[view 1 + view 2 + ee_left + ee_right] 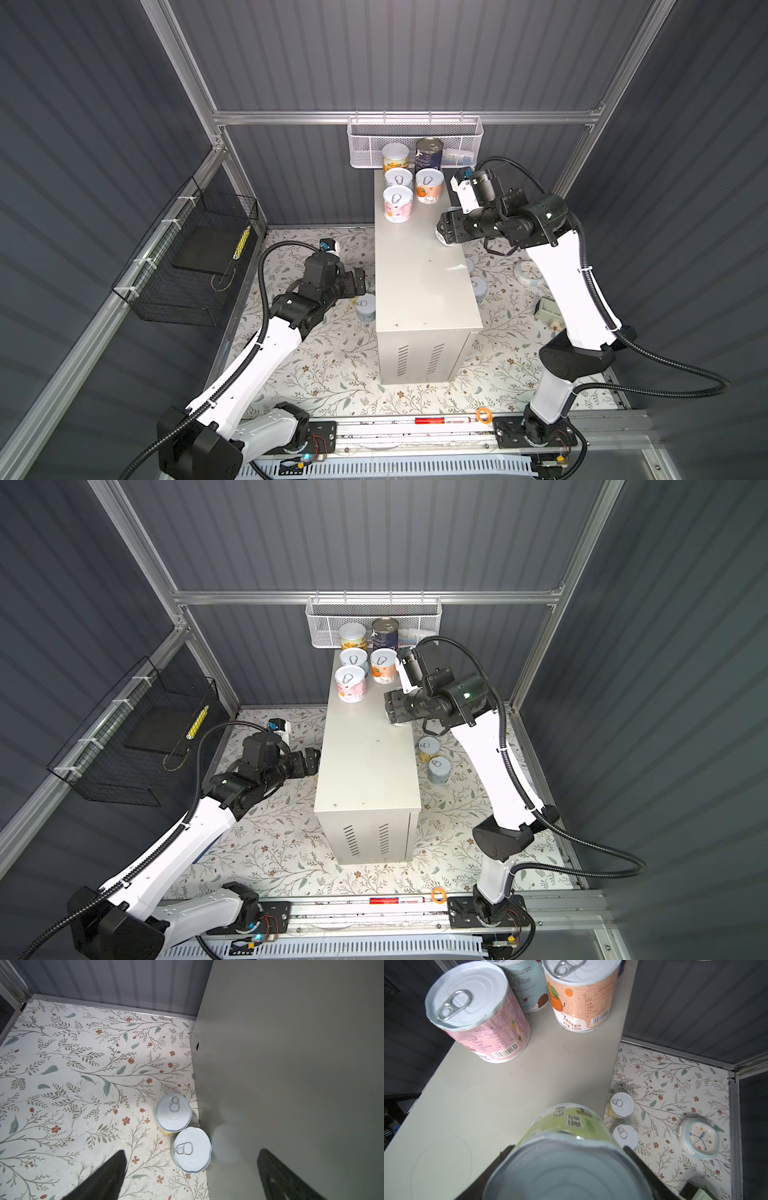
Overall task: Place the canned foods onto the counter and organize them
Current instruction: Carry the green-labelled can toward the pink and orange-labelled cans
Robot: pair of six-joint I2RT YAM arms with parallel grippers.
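Right wrist view, green can [571, 1124] clamped in right gripper [568, 1153], at counter [508, 1095] edge

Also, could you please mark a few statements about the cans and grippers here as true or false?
1. The right gripper holds a green-labelled can. True.
2. The left gripper is shut on a can. False: it is open and grips nothing, low beside the counter, near the floor cans.
3. Five cans stand upright at the counter's far end. True: the pink can, orange can, teal can, yellow can and navy can.
4. The clock sits on the counter. False: the clock lies on the floral floor, to the right of the counter.
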